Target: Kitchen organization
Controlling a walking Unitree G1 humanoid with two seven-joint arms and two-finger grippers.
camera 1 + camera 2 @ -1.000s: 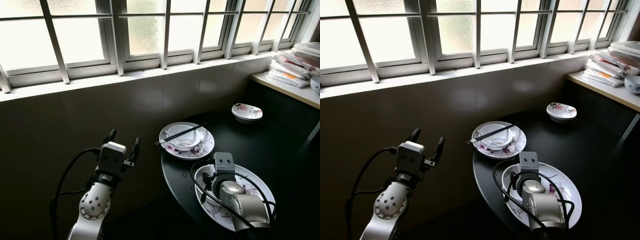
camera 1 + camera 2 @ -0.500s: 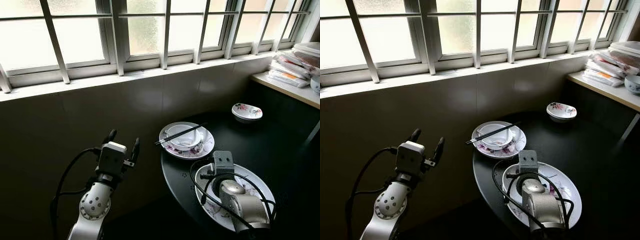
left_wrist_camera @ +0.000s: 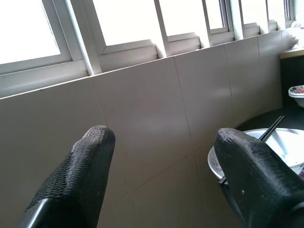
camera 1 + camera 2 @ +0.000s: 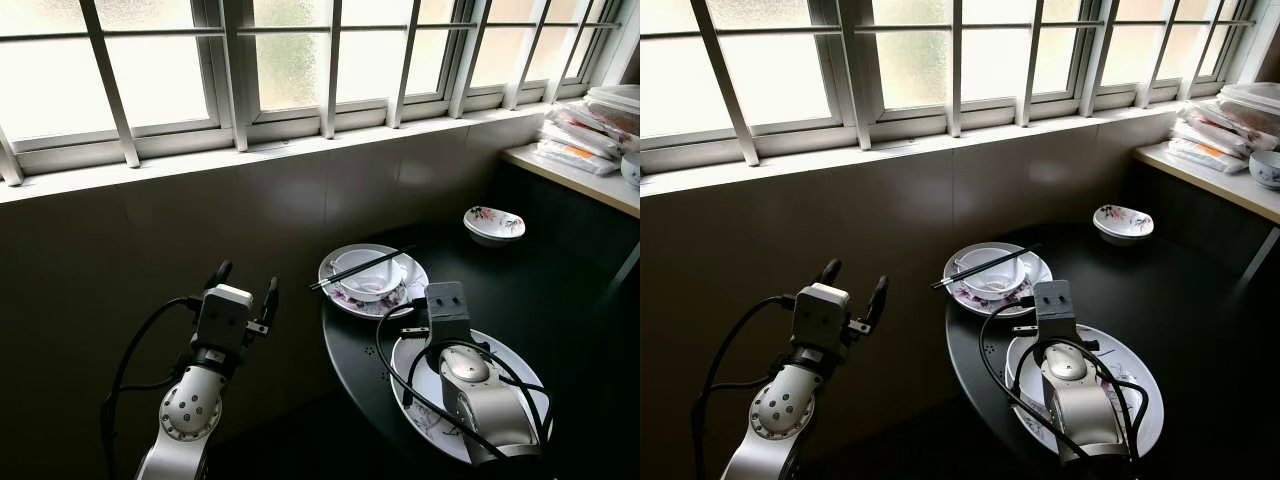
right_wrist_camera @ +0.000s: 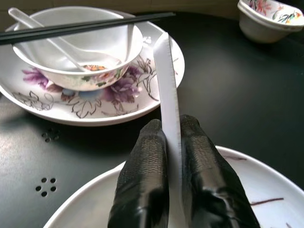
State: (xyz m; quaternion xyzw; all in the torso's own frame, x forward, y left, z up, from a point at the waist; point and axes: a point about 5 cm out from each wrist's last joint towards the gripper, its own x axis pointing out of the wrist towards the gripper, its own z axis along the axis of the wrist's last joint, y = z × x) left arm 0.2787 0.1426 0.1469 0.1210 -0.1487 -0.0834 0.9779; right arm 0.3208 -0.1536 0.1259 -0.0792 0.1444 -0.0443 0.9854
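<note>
My right gripper (image 5: 173,128) is shut on a long white utensil (image 5: 166,80), over the far rim of a large oval plate (image 4: 522,372). The utensil points toward a floral plate (image 4: 408,297) that carries a white bowl (image 5: 80,57), a white spoon (image 5: 57,42) and black chopsticks (image 4: 360,268) laid across the bowl. A small floral bowl (image 4: 494,224) stands farther back on the round black table (image 4: 570,290). Left of the table, my left gripper (image 4: 245,278) is raised before the tiled wall, open and holding nothing.
A light counter (image 4: 560,168) at the right holds stacked packets (image 4: 580,135) and a bowl. Barred windows (image 4: 300,60) run above the tiled wall (image 4: 150,230). The table's curved edge (image 4: 335,350) lies between my two arms.
My right gripper has moved a little forward over the oval plate, toward the floral plate. The left arm has stayed put.
</note>
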